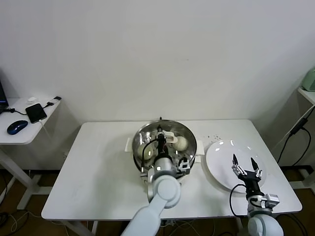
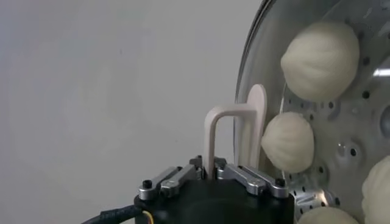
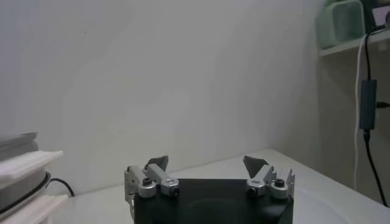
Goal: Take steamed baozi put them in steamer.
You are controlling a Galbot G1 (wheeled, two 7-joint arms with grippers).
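Note:
The steamer (image 1: 165, 129) stands at the table's middle, a round shiny pot. Cream-white baozi (image 1: 181, 143) lie inside it; the left wrist view shows several, such as one baozi (image 2: 320, 59) and another (image 2: 287, 141), seen through the round glass lid (image 2: 247, 73) that covers the pot. My left gripper (image 1: 161, 141) is above the steamer. There its jaws (image 2: 208, 170) are shut on the lid's cream handle (image 2: 234, 119). My right gripper (image 1: 247, 164) hovers open and empty over the flat white plate (image 1: 221, 169), also seen as the right gripper (image 3: 206, 163).
The white plate lies right of the steamer on the white table (image 1: 98, 167). A side desk (image 1: 19, 135) at the far left holds a phone and a mouse. A cable (image 1: 295, 132) hangs past the table's right edge.

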